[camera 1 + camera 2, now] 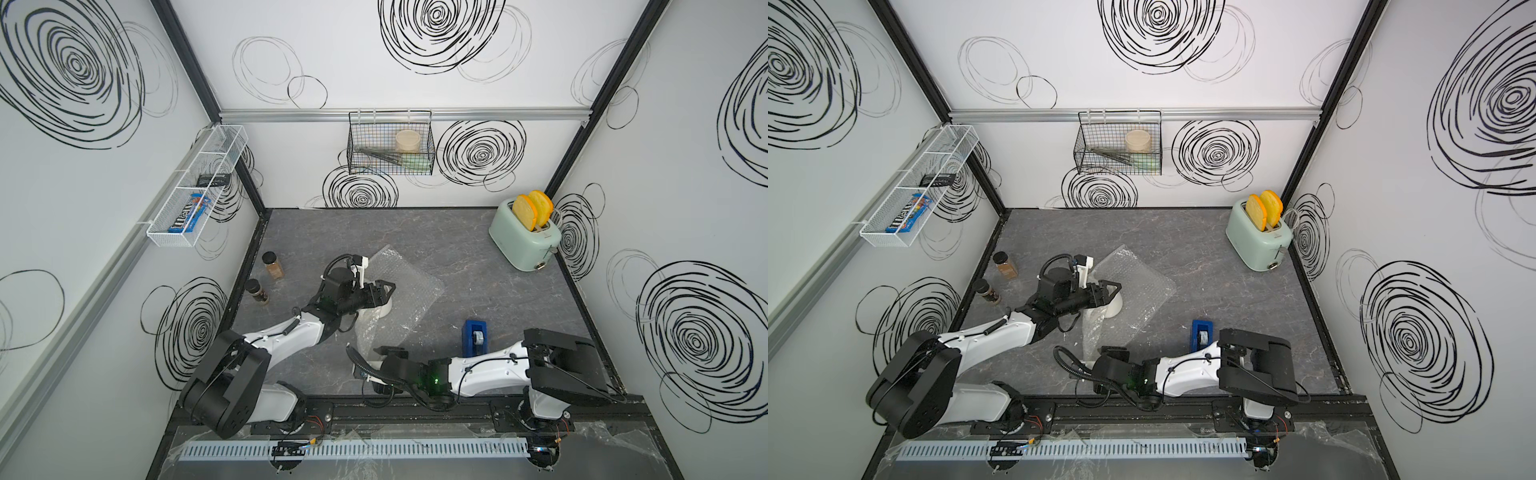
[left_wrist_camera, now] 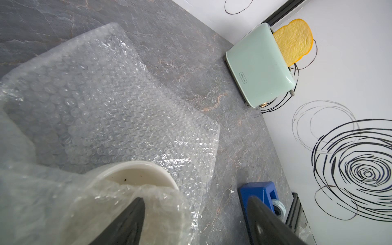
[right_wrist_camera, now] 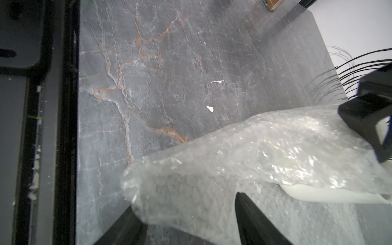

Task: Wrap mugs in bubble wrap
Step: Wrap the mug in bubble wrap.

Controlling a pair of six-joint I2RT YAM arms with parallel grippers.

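We see the cream-white mug [image 2: 137, 172] on the bubble wrap [image 2: 95, 110] near mid-desk [image 1: 478, 266], mouth partly showing, handle hidden, w/ the clear bubbly sheet flat on the far side & a crumpled flap draped over the mug's near side, loose end trailing frontwards.

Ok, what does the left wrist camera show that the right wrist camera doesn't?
Only the left wrist view shows the toaster with its bread, the blue tape dispenser and the mug seen into its open mouth. Only the right wrist view shows a brown jar corner. Both show the wrap draped partly over the mug, on the grey table.
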